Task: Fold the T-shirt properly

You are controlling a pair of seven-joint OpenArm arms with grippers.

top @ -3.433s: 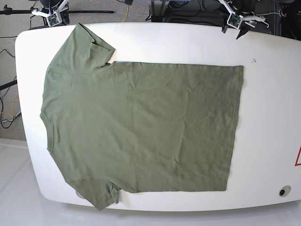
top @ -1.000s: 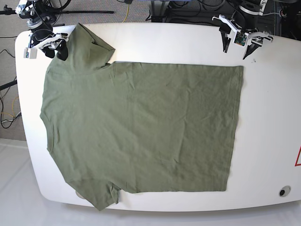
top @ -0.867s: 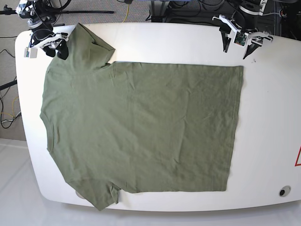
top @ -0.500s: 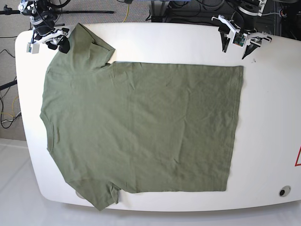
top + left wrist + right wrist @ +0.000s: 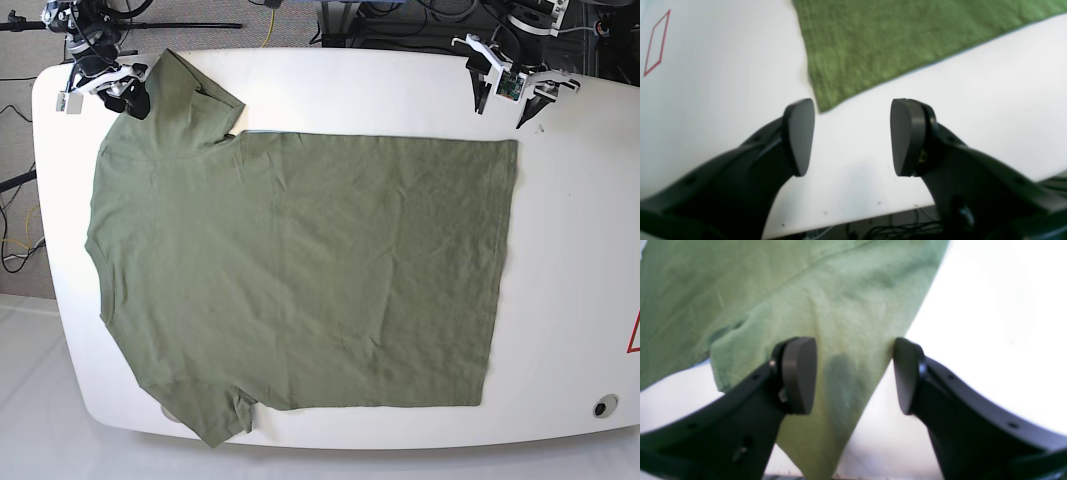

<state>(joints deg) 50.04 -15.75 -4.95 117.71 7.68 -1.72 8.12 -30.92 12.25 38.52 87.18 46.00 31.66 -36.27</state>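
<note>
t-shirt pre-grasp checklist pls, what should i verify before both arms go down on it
1. T-shirt spread flat, unfolded, on the table: ok.
2. Left gripper open, nothing between its jaws: ok.
3. Left gripper lined up with the hem corner: not ok; the corner sits by one fingertip, ahead of the gap.
4. Right gripper open: ok.
5. Right gripper over the sleeve: ok; fabric fills most of the gap, its edge near the other finger.
6. Height of either gripper above the cloth: cannot tell.
</note>
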